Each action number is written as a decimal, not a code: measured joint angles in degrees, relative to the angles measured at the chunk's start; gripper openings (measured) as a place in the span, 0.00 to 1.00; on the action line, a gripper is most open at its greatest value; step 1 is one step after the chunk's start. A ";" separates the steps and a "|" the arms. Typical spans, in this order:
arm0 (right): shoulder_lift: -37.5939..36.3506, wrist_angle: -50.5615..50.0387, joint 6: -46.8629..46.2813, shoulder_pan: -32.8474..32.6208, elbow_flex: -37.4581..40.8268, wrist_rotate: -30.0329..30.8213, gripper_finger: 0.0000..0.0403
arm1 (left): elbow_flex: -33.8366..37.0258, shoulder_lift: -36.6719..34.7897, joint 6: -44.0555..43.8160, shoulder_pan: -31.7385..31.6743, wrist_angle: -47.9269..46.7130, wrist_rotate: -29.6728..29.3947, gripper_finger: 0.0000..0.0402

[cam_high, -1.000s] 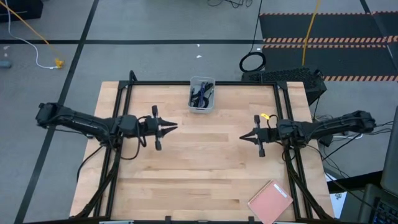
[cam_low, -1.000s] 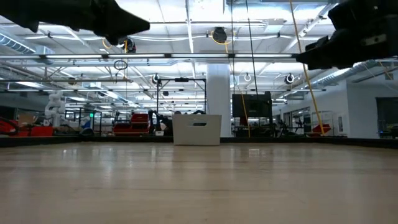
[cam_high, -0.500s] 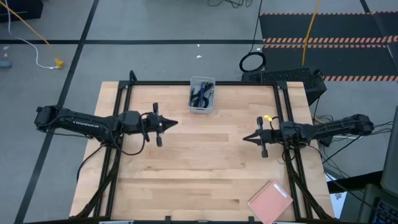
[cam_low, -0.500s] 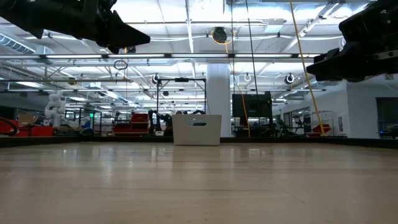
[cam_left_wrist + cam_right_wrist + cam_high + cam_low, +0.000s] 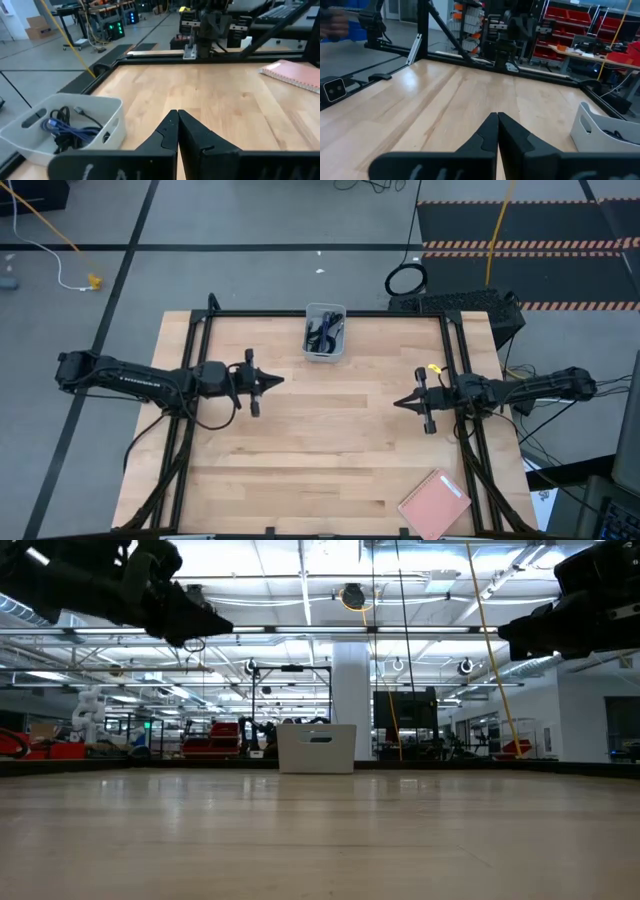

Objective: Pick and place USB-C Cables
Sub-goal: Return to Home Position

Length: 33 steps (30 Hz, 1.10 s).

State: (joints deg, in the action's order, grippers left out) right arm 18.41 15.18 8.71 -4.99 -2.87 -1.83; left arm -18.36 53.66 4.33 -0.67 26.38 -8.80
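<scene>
A white bin (image 5: 324,333) stands at the table's far middle edge and holds the USB-C cables, black and blue-purple (image 5: 67,131), tangled together inside it. The bin also shows in the low view (image 5: 316,748) and the right wrist view (image 5: 607,132). My left gripper (image 5: 281,379) is shut and empty, above the table's left half, pointing right. My right gripper (image 5: 397,404) is shut and empty, above the right half, pointing left. Both hang clear of the table.
A pink notebook (image 5: 435,502) lies at the table's near right corner. A black frame (image 5: 330,312) runs along the table's far and side edges. Bare wood lies between the two grippers.
My right gripper has drawn back a little toward the table's right edge. My left gripper has come down a little. The left has closed, the right has stayed shut, and both are empty.
</scene>
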 joint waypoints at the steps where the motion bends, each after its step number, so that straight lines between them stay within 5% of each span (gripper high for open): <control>1: -0.13 -0.02 -0.02 0.00 0.00 0.00 0.00 | 0.98 -0.01 -0.47 0.00 1.11 0.00 0.01; 19: -4.05 -0.77 2.73 0.04 0.13 -1.30 0.00 | 15.14 -12.40 -3.39 0.04 8.21 0.20 0.02; 33: -13.84 -8.01 2.86 2.51 0.15 -1.18 0.00 | 17.80 -19.24 -3.09 0.04 7.63 0.28 0.01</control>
State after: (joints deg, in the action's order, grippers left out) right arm 4.57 7.17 11.57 -2.48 -2.72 -3.01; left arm -0.56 34.41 1.23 -0.62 34.01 -8.51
